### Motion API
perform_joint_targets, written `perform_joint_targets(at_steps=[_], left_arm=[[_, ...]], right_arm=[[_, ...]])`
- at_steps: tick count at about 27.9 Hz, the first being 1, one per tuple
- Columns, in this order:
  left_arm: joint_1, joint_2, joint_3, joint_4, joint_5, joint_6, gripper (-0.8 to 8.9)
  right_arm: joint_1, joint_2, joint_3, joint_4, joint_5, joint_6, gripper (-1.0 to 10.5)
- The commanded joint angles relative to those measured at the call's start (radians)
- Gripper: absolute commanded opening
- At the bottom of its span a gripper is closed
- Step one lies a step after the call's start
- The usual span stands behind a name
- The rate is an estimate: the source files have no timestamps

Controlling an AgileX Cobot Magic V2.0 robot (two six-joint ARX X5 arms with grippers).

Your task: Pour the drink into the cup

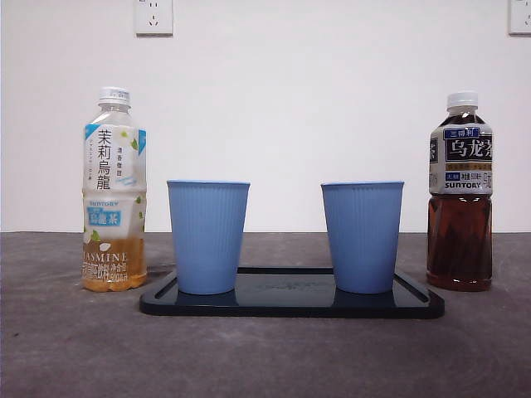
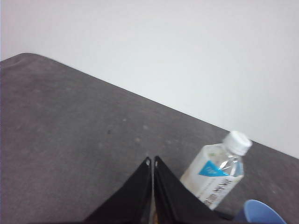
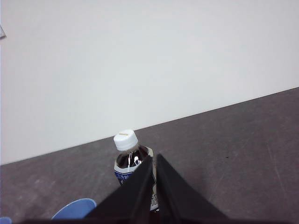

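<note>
Nothing is under way yet — both bottles stand capped and upright on the table. Jasmine tea bottle [image 1: 114, 191] stands just beside the left cup [image 1: 207, 236]; dark tea bottle [image 1: 460, 192] stands near the right cup [image 1: 362, 236], both cups on the black tray [image 1: 292, 305]. Left gripper [image 2: 153, 163] and right gripper [image 3: 154, 161] hang above, jaws pressed together, holding nothing. Next, I judge: spread the jaws and descend on a bottle — caps are on.

Two blue ribbed cups [image 1: 207, 236] [image 1: 362, 236], black glossy tray [image 1: 415, 305], pale amber jasmine bottle [image 1: 114, 191] with white-blue label, dark brown oolong bottle [image 1: 460, 192] with navy-white label, white caps, grey mottled table [image 1: 83, 348], white wall [image 1: 332, 99].
</note>
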Motion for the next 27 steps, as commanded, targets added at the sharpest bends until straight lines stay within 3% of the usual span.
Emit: perform_joint_targets(at_steps=[1,15,18,27], left_arm=[[0.002,0.062,0.075,-0.039,0.055,0.071,0.1],[-0.002,0.32,0.298,-0.434,0.381,0.299,0.1],[-0.008,0.337,0.315,-0.497,0.398,0.33,0.1],[-0.016,0.334,0.316,-0.539,0.398,0.332,0.24]], right_arm=[[-0.002,0.046,0.078,-0.06,-0.008,-0.064,0.1],[-0.001,0.316,0.371,-0.501,-0.244,-0.31,0.1],[0.0,0.344,0.397,-0.566,-0.291,-0.338,0.1],[0.02,0.352,0.404,-0.634,-0.287,-0.339,0.2]])
